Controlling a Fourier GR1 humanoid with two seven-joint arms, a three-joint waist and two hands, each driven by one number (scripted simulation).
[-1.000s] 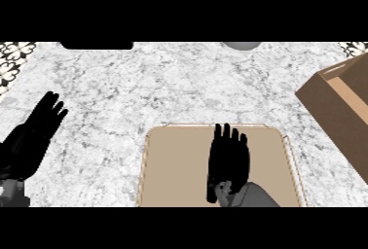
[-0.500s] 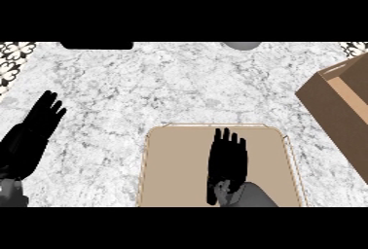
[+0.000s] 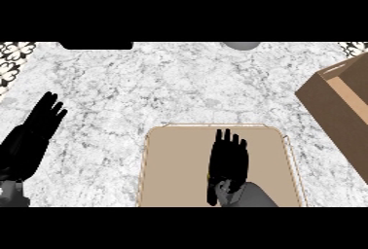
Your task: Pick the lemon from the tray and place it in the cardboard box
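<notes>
A tan tray [image 3: 173,165] lies on the marble counter at the lower middle. My right hand [image 3: 228,163] hovers flat over the tray, fingers straight and pointing away from me, open. No lemon shows; whatever lies under that hand is hidden. The brown cardboard box [image 3: 343,109] stands at the right edge, only partly in view, well right of the tray. My left hand [image 3: 32,136] rests open at the left edge, fingers up, over bare counter.
A dark object [image 3: 96,45] and a grey rounded thing [image 3: 241,45] sit at the counter's far edge. Patterned tile [image 3: 16,53] shows at the far left corner. White marble counter [image 3: 179,87] stretches between the tray and the far edge.
My right hand has drawn back slightly toward me over the tray. The left hand has stayed about where it was at the left edge.
</notes>
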